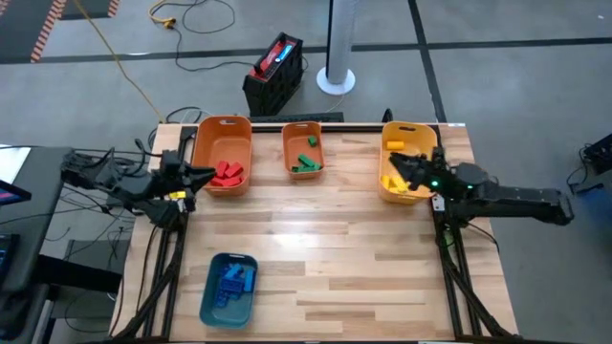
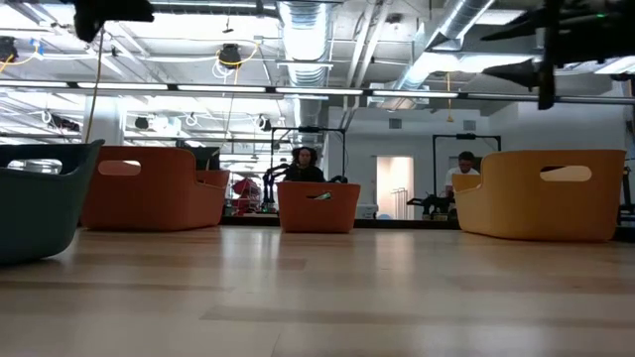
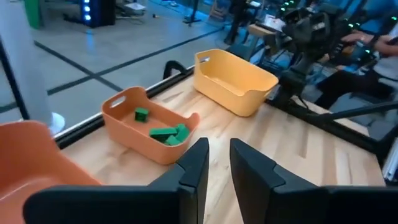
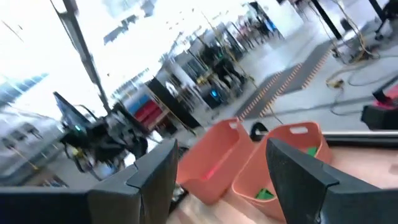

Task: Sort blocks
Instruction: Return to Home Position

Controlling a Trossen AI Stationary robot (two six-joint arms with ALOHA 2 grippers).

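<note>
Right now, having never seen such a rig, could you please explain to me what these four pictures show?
It is a robot with two dark arms at a wooden table. One picture looks straight down, one looks level across the tabletop, and two come from cameras on the wrists. Four bins stand on the table: a large orange bin with red blocks, a small orange bin with green blocks, a yellow bin with yellow blocks, and a blue bin with blue blocks. The left pincer sits beside the large orange bin, and the right pincer is above the yellow bin. The left one is nearly closed, the right one is partly open, and both hold nothing.
</note>
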